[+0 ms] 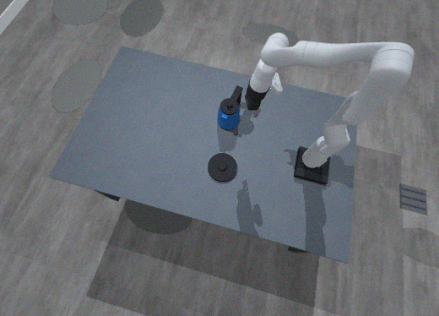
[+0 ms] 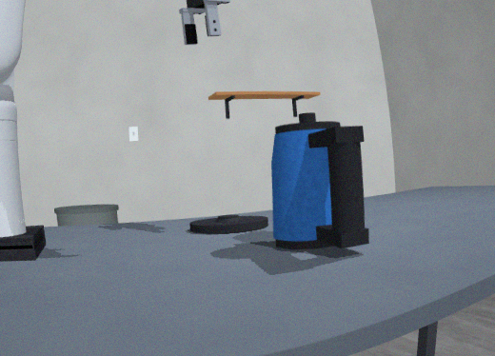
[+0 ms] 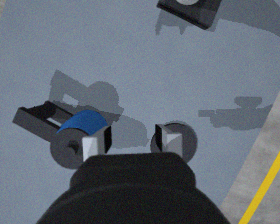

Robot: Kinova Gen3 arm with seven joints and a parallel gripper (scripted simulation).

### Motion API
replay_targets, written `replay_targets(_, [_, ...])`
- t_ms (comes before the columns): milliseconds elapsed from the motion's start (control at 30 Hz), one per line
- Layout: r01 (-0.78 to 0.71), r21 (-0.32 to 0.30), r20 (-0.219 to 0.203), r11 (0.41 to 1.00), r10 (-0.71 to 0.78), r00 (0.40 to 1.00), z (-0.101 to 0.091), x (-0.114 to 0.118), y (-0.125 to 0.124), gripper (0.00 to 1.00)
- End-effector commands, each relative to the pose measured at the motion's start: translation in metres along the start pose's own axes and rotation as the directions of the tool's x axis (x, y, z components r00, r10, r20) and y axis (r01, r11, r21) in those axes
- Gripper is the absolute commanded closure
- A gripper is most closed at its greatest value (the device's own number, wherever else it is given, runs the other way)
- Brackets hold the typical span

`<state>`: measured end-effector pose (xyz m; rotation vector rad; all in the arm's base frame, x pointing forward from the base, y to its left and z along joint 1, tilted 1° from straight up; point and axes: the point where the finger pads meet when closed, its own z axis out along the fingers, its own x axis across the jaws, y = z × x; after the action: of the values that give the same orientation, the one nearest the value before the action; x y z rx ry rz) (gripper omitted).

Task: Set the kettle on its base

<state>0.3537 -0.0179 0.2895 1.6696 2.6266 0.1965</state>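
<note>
The blue kettle (image 1: 228, 116) with a black lid and black handle stands upright on the table, apart from its base. It also shows in the exterior view (image 2: 309, 186) and in the wrist view (image 3: 75, 131), partly hidden behind my left finger. The round black base (image 1: 222, 167) with its stud lies flat on the table nearer the front edge; it also shows in the exterior view (image 2: 229, 224) and partly behind my right finger in the wrist view (image 3: 181, 140). My gripper (image 1: 256, 111) is open and empty, high above the table beside the kettle's handle, shown in the exterior view (image 2: 200, 27) and the wrist view (image 3: 132, 140).
The arm's black mount (image 1: 312, 171) sits on the table at the right. A grey bin (image 2: 86, 214) stands beyond the table's far edge. A wooden wall shelf (image 2: 263, 95) hangs in the background.
</note>
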Motion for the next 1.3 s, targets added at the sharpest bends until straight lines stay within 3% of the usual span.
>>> replay_targets(0, [-0.033, 0.004, 0.003, 0.999, 0.033, 0.999, 0.001, -0.004, 0.001, 0.0])
replay_targets(533, [-0.238, 0.013, 0.013, 0.971, 0.238, 0.971, 0.002, -0.017, 0.007, 0.0])
replay_targets(1267, [-0.505, 0.018, 0.032, 0.863, 0.504, 0.863, 0.004, -0.036, 0.015, 0.0])
